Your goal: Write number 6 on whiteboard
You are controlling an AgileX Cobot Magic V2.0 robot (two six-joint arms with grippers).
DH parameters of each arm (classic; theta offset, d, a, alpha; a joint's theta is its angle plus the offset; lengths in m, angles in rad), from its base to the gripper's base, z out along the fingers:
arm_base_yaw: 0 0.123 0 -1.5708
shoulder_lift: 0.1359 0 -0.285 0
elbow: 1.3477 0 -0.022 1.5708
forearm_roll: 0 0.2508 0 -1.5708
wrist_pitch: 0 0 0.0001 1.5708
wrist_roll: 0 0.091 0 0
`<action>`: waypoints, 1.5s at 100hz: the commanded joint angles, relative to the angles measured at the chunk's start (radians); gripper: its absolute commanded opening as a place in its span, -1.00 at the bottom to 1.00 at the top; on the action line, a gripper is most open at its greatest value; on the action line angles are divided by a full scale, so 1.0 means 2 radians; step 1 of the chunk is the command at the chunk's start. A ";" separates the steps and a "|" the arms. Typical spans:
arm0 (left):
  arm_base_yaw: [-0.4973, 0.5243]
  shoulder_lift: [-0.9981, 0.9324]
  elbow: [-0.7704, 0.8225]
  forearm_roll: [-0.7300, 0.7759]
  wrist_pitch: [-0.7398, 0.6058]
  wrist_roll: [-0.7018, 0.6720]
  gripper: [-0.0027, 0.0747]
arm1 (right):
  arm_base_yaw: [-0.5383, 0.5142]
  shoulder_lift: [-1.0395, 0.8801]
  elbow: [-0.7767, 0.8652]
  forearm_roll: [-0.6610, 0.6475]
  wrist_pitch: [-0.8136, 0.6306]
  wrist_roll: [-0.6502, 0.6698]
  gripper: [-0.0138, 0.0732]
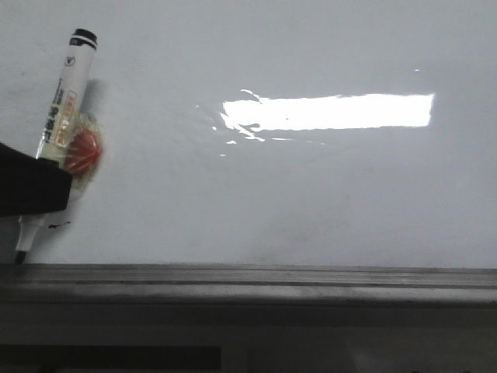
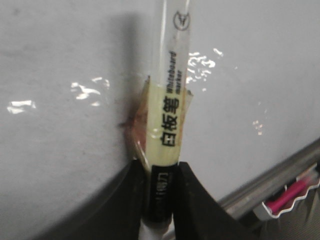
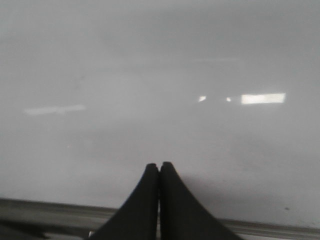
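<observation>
The left gripper clamps a white marker between its black fingers. In the front view it sits at about nine o'clock on the whiteboard, the marker tilted with its black cap toward one o'clock and its tip down at the grey ledge. A small black mark lies just beside the tip; no number 6 is legible. The right gripper has its fingers pressed together, holding nothing, facing bare board.
</observation>
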 commanded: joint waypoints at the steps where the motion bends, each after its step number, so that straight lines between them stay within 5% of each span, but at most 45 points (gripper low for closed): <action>1: 0.002 -0.017 -0.028 0.039 0.030 0.001 -0.98 | 0.033 0.026 -0.034 0.031 -0.017 -0.065 -0.81; 26: -0.010 -0.053 -0.049 0.169 0.056 0.002 -0.98 | 0.134 0.083 -0.076 0.071 -0.031 -0.128 -0.74; 55: -0.116 -0.049 -0.049 0.314 -0.013 0.002 -0.98 | 0.287 0.153 -0.118 0.082 -0.053 -0.150 0.20; 90: -0.132 -0.008 -0.049 0.328 -0.044 0.002 -0.98 | 0.466 0.246 -0.124 0.083 -0.228 -0.150 0.20; 142: -0.132 -0.008 -0.049 0.328 -0.062 0.002 -0.98 | 0.476 0.363 -0.176 0.088 -0.306 -0.150 0.20; 150: -0.132 -0.008 -0.049 0.328 -0.062 0.002 -0.98 | 0.476 0.366 -0.178 0.088 -0.306 -0.150 0.07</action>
